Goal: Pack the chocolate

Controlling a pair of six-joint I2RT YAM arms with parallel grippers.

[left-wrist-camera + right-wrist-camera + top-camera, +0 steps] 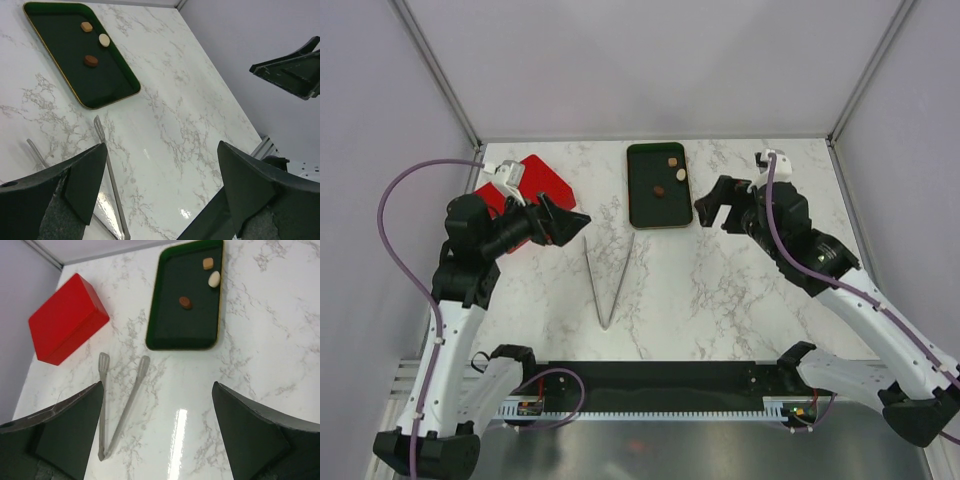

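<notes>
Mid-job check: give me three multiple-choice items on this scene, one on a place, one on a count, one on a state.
1. Where do the long metal tongs lie? A on the marble table, near side of the dark green rectangular tray; B inside the tray; C hanging off the table.
2. How many chocolate pieces lie in the tray? A one; B three; C six.
3. How are the left gripper and right gripper? A both open, empty; B both shut; C both gripping.
1 A: bare marble under them. 2 B: tan block, cream oval, dark brown round. 3 A: fingers wide apart in wrist views.
</notes>
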